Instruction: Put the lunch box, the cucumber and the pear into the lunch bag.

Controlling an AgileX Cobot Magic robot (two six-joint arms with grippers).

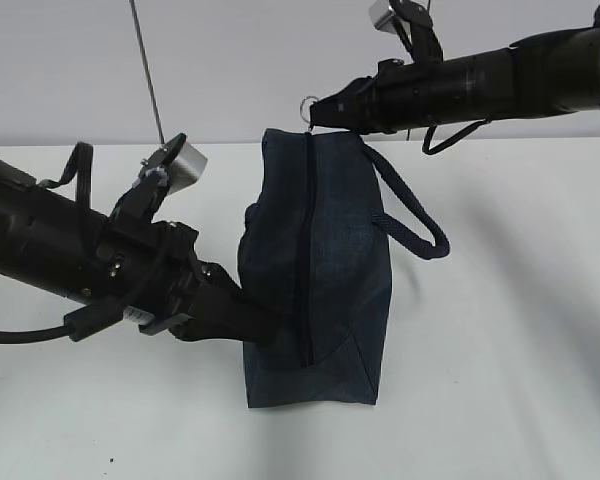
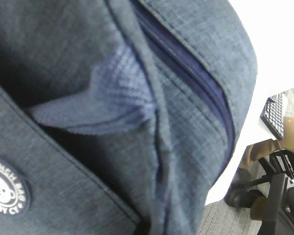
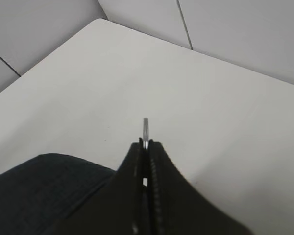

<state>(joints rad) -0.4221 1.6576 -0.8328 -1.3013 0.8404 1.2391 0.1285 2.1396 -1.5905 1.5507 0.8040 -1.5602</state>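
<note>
Lunch bag [image 1: 320,270]: stood on the white table [image 1: 500,380] at the centre of the exterior view, long zipper [image 1: 306,250] facing the camera and closed along the length that showed; padded handle [image 1: 412,215] looped out at 3 o'clock
Right gripper [image 3: 146,147]: jaws pressed together on the silver ring pull [image 3: 146,128] at the bag's 12 o'clock end; the ring stood upright, poking out past the tips
Left gripper [image 1: 265,322]: pinched the bag's fabric at 8 o'clock, low on its side; fingertips buried in a fold
Contents: lunch box, cucumber and pear were not in sight on the table; whether they were inside could not be told
Handling: the bag looked soft and light, the cloth creasing under the pinch; it would likely slump or slide if pulled one-handed; judged best held by the side fabric while the ring took the pull
</note>
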